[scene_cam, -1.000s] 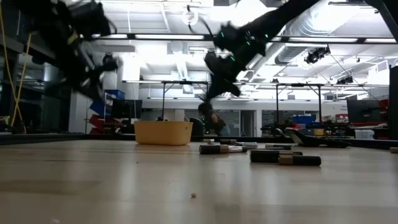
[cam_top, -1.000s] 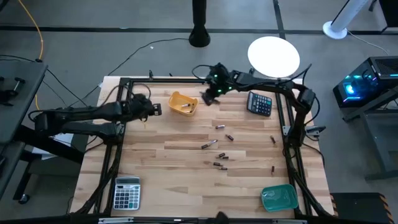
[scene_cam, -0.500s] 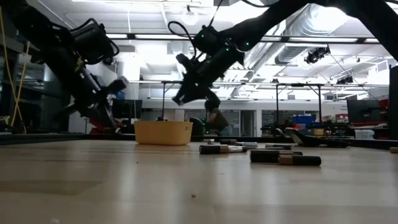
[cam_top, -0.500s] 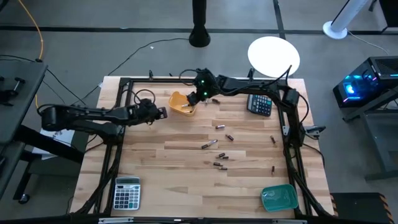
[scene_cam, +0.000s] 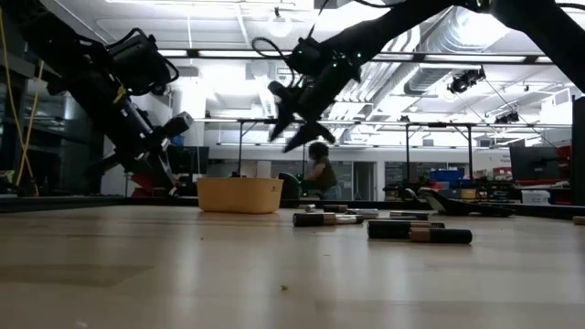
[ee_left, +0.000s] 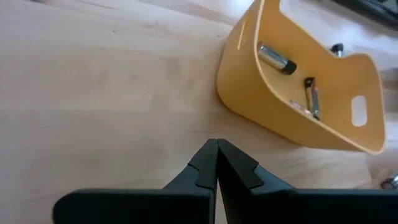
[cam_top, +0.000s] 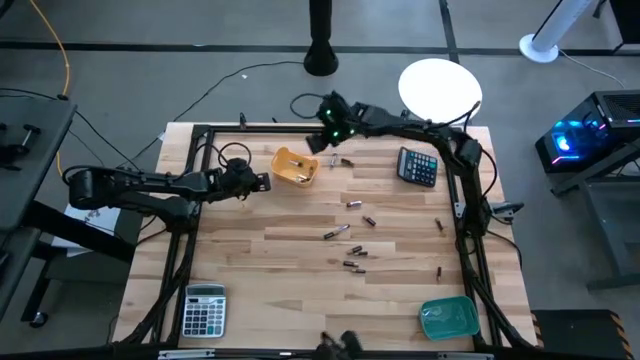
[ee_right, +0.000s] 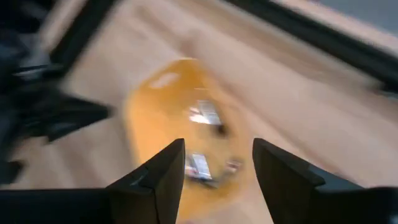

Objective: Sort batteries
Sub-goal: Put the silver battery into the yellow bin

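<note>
A yellow tray point(cam_top: 293, 166) stands at the far left of the table. It holds three batteries point(ee_left: 277, 59). Several more batteries point(cam_top: 353, 204) lie loose on the wood mid-table; in the low view they lie in a row point(scene_cam: 419, 232). My right gripper point(cam_top: 322, 135) hangs open above the tray's far right side, nothing between its fingers point(ee_right: 163, 180). My left gripper point(ee_left: 216, 144) is shut and empty. It hovers just left of the tray point(ee_left: 298, 93) and shows in the high view too point(cam_top: 262, 181).
A teal tray point(cam_top: 448, 318) sits at the near right corner. One calculator point(cam_top: 417, 165) lies at the far right and another point(cam_top: 205, 308) at the near left. A dark frame point(cam_top: 462, 215) runs along the table's edges. A person shows in the room behind point(scene_cam: 320, 169).
My right gripper swung left over the yellow tray, opened there, then rose and drew back toward the far edge. My left gripper moved right toward the tray and came lower, staying shut.
</note>
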Tool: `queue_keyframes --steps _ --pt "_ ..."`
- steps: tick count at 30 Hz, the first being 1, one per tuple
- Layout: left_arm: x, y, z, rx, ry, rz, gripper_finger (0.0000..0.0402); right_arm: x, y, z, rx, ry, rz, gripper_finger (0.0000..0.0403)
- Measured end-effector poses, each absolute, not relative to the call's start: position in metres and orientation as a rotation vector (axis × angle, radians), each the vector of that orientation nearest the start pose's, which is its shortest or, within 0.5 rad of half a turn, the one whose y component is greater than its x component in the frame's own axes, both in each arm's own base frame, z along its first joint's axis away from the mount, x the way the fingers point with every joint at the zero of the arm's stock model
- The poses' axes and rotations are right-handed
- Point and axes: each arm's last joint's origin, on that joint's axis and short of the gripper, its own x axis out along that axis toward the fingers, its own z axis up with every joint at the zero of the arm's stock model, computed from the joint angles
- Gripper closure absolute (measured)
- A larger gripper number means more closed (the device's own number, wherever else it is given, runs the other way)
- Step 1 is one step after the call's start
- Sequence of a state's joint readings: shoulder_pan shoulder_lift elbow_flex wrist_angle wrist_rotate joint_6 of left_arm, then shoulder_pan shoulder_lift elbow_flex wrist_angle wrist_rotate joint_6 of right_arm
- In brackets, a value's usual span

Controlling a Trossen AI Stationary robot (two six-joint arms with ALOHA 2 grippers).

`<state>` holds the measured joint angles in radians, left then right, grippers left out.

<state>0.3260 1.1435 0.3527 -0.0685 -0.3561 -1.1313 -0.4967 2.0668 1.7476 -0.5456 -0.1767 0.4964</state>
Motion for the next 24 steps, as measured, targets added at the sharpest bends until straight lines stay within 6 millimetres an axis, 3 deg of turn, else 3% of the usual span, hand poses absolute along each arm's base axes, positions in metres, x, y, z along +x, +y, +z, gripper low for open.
queue_keyframes --steps 4,8,13,17,24 --pt "0.174 0.07 0.14 -0.992 0.424 1.056 0.0401 0.383 -0.233 0.238 0.756 0.858 -0.685 0.0232" --pt "0.174 0.069 0.14 -0.994 0.425 1.053 0.0401 0.375 -0.247 0.215 0.84 0.944 -0.749 0.0235" --pt "0.174 0.069 0.14 -1.0 0.431 1.044 0.0401 0.384 -0.251 0.168 0.98 1.046 -0.726 0.0236" --pt "0.175 0.068 0.139 -1.01 0.443 1.026 0.0401 0.393 -0.254 0.149 1.037 1.082 -0.717 0.0236" --pt "0.175 0.065 0.139 -1.001 0.46 1.013 0.0401 0.406 -0.259 0.148 0.944 1.128 -0.81 0.0239"
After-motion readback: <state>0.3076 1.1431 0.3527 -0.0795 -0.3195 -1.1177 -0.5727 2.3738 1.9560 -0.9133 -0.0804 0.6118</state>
